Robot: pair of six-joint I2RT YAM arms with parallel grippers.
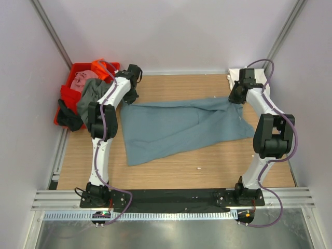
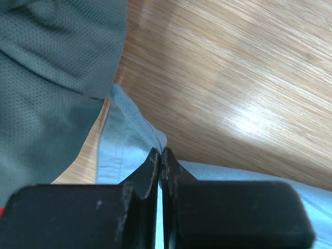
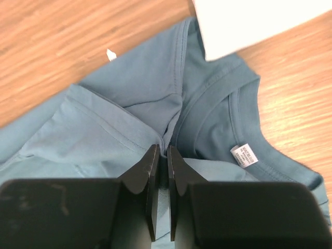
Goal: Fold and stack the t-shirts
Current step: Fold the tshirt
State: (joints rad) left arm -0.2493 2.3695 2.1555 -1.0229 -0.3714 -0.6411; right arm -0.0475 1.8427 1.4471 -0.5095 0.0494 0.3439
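The right gripper [image 3: 163, 150] has its fingers [image 3: 148, 171] pinched together on a raised fold of the teal-blue t-shirt [image 3: 129, 93]. The shirt's collar lies to the right, its white neck label [image 3: 244, 155] showing. Wooden worktop [image 3: 62, 41] surrounds the cloth.

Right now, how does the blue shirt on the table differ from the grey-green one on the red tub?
The teal-blue shirt lies spread on the table; the grey-green shirt is bunched over the edge of the red tub. The teal-blue shirt is pinched by the left gripper and right gripper; the grey-green shirt is held by neither. The grey-green shirt shows a fine mesh weave, the teal-blue shirt looks smooth. Neither is folded neatly yet.
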